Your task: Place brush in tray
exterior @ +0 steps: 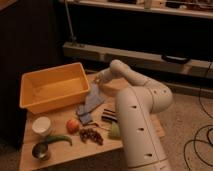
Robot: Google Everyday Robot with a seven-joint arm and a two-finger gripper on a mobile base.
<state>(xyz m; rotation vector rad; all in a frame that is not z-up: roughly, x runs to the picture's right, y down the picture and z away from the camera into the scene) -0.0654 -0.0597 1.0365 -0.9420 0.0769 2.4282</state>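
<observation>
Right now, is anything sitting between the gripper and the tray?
Nothing visible blocks it. The gripper is shut just beside the right wall of the yellow-orange tray; the blue-grey cloth lies lower, on the table.
</observation>
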